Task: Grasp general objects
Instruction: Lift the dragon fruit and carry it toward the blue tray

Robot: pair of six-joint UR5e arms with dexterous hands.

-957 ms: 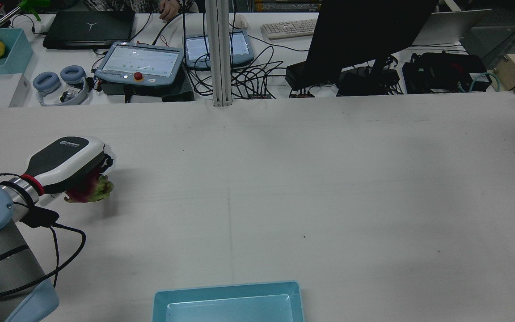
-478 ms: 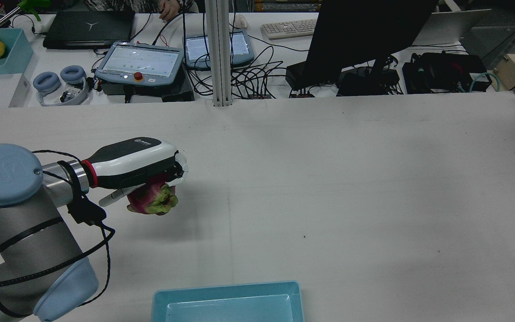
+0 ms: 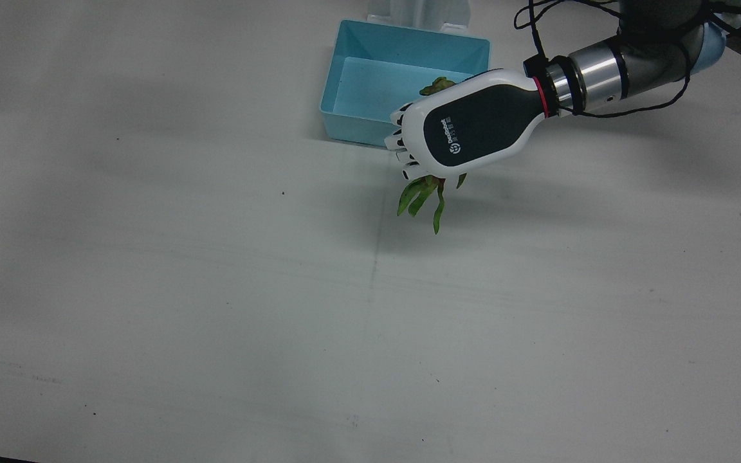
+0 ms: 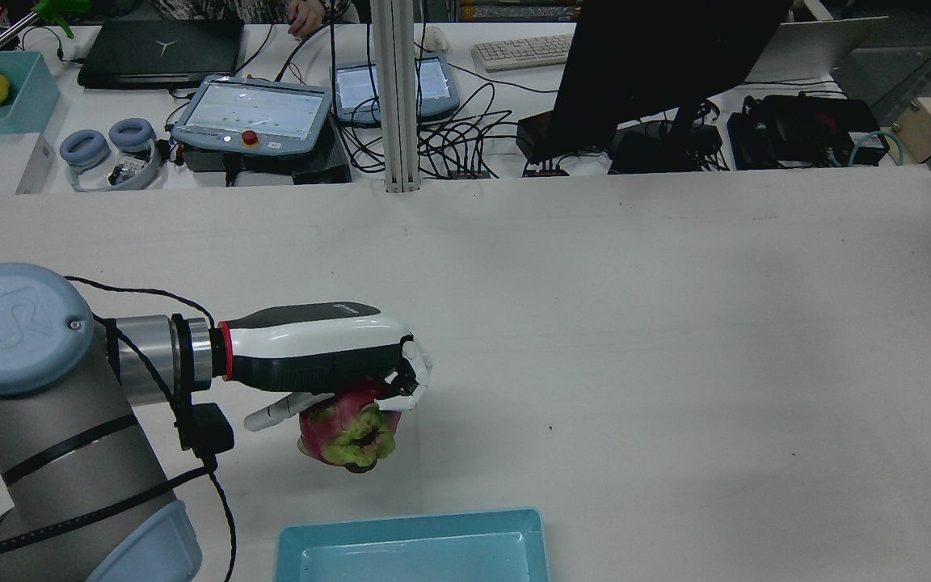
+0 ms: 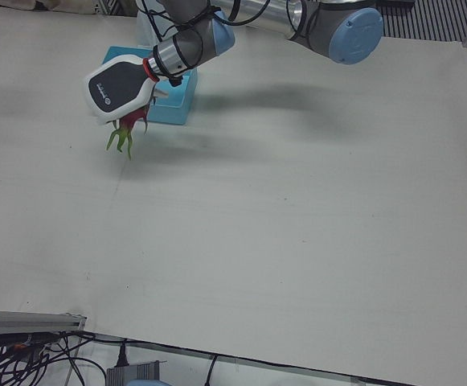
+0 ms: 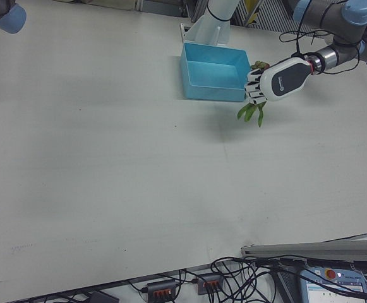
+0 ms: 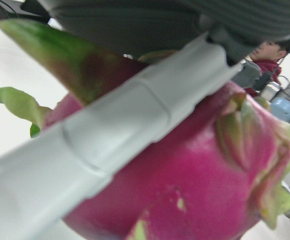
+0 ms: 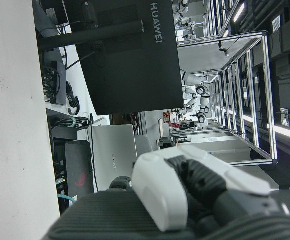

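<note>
Magenta dragon fruit (image 4: pixel 348 436) hangs clear of the white table (image 4: pixel 676 323), gripped from above by the left hand (image 4: pixel 328 360), just beside the blue bin (image 4: pixel 413 546). The right hand's (image 8: pixel 194 185) fingers show, and they hold nothing.

A white and black robot hand (image 6: pixel 278 80) is seen above a white table (image 6: pixel 107 177), closed over a fruit with long green leaves (image 6: pixel 252 112) hanging beneath it. A light blue rectangular plastic bin (image 6: pixel 212 71) sits just beside the fingers.
</note>
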